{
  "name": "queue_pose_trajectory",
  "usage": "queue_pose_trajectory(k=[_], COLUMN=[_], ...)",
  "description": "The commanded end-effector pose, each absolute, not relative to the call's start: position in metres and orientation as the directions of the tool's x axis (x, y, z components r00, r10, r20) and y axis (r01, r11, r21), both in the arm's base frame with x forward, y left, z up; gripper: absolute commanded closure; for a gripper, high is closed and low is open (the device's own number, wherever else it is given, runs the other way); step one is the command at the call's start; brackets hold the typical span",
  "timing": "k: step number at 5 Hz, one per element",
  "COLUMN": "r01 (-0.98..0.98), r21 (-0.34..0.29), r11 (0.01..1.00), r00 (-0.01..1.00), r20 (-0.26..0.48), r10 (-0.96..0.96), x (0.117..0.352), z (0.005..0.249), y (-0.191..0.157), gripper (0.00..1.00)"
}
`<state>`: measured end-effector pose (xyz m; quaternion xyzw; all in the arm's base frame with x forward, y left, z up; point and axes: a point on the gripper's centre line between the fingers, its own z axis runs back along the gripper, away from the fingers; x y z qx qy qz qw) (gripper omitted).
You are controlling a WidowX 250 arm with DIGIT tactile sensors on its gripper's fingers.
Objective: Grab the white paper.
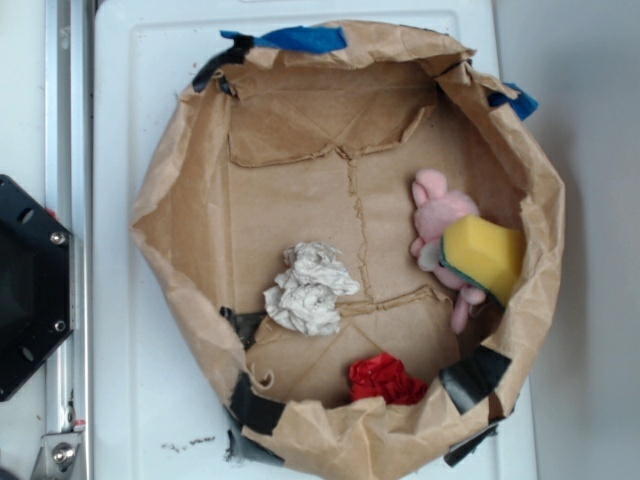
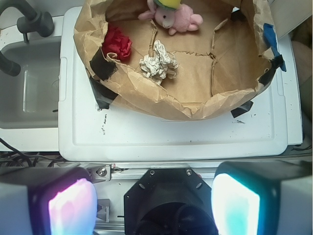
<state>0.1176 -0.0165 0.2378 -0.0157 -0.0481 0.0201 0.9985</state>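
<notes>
White paper (image 1: 310,288) sits mid-bag; red wad (image 1: 386,379) at five o'clock could snag the released claw (image 2: 154,203).

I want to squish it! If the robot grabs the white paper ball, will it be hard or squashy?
Probably squashy: the paper is a loose wad full of creases, so it should give when pinched. It looks light for its size. Its lumpy shape, resting on the bag's flat floor, makes rolling away unlikely. The fingers are wide apart, far from it.

Brown paper bag (image 1: 190,215) on white board (image 1: 135,390)
</notes>
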Motion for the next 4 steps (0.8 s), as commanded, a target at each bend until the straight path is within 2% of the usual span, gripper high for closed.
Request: queue_pose_trajectory(k=[1, 2, 3, 4], r01=[-0.039, -0.072, -0.094, -0.134], r21=[-0.033, -0.057, -0.092, -0.071], r11=[0.999, 0.996, 0.991, 0.988], r00=[0.995, 0.988, 0.985, 0.977], r20=[0.096, 0.129, 0.138, 0.159], r10=[0.042, 0.079, 0.106, 0.144], x=[0.118, 0.159, 0.194, 0.226], z=[0.238, 0.239, 0.229, 0.203], y=[-0.016, -0.022, -0.024, -0.015], gripper=[0.00, 0.00, 0.00, 0.00])
